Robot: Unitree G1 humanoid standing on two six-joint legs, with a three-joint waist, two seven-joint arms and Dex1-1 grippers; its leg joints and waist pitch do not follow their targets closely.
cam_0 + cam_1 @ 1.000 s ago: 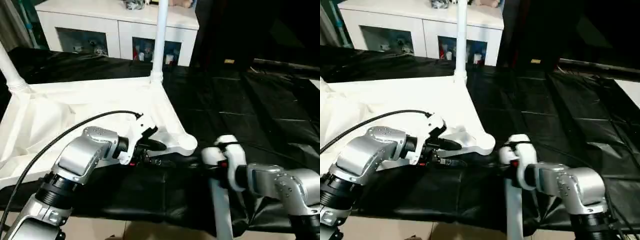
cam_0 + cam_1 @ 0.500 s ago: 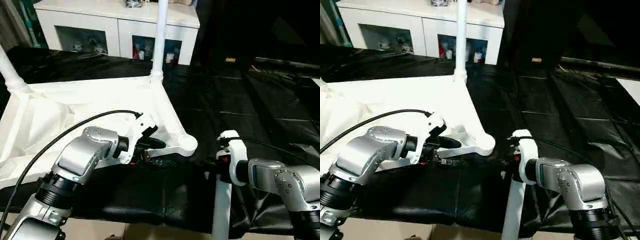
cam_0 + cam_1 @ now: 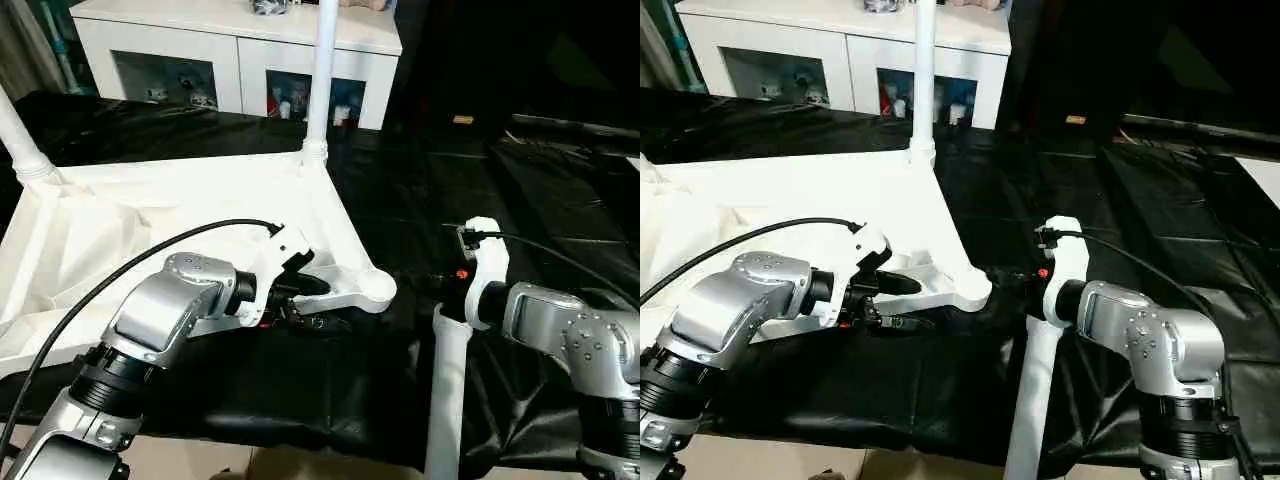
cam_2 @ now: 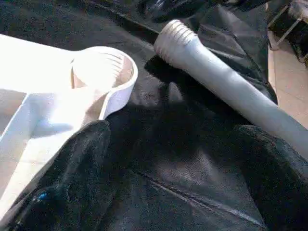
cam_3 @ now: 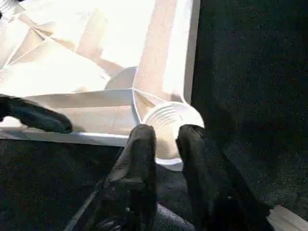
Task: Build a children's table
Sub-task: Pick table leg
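The children's table (image 3: 180, 210) lies upside down on the black-covered table (image 3: 540, 200), two legs fitted at its far corners. The near-right corner socket (image 4: 103, 72) is empty. The loose leg (image 3: 1035, 400), threaded end toward that socket, lies just beside it, beneath the empty right hand (image 5: 166, 144). The left hand (image 3: 300, 300), fingers parted, straddles the top's near rim.
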